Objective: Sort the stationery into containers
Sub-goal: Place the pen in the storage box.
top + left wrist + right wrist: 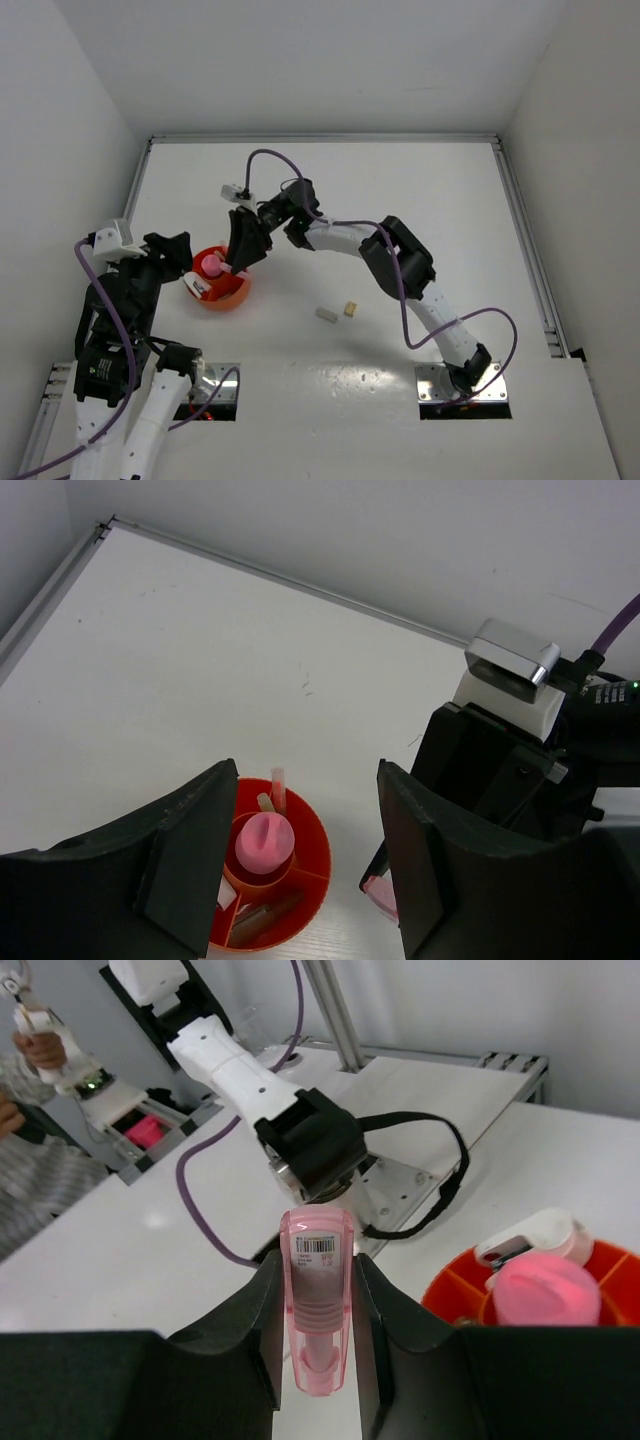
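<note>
White counter carries the orange bowl; near its rim the right gripper has its jaws pinching a pink marker by its sides. It looks light, stiff and slick, so a mid-body hold seems safest. The left gripper hangs with jaws spread, empty

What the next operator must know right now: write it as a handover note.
Left gripper: open, empty, hovering by the orange bowl.
Right gripper: shut on a pink barcoded piece at the bowl's rim, not yet released.
Done: the pink-capped tube and a few other pieces sit in the bowl.
Left: drop the pink piece in, then fetch the white eraser and yellow eraser from the table.
</note>
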Robot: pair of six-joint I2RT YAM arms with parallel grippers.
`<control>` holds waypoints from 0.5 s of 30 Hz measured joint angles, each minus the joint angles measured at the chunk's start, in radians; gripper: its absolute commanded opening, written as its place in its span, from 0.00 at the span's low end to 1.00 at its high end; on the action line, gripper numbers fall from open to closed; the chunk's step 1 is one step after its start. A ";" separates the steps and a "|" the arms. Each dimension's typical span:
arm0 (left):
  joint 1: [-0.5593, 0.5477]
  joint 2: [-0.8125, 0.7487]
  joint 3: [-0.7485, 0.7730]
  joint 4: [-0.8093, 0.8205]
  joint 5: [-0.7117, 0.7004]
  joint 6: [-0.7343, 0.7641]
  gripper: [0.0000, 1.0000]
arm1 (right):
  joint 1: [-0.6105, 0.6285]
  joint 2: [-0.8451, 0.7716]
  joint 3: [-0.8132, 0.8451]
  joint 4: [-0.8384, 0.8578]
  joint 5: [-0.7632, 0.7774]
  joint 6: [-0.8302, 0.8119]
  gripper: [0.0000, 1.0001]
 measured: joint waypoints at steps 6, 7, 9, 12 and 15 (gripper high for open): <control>0.000 0.000 0.000 0.000 -0.001 0.000 0.64 | 0.002 0.069 0.105 0.029 0.001 -0.021 0.00; 0.000 0.000 0.000 0.000 -0.001 0.000 0.64 | 0.002 0.082 0.113 0.030 0.003 -0.028 0.00; 0.000 0.000 0.000 0.000 -0.002 0.000 0.64 | 0.005 0.104 0.121 0.030 0.008 -0.042 0.00; 0.000 0.000 0.000 0.000 -0.003 0.000 0.64 | 0.008 0.130 0.123 0.028 0.034 -0.079 0.00; 0.000 0.000 0.000 0.000 -0.003 0.000 0.64 | 0.008 0.137 0.123 0.026 0.062 -0.128 0.00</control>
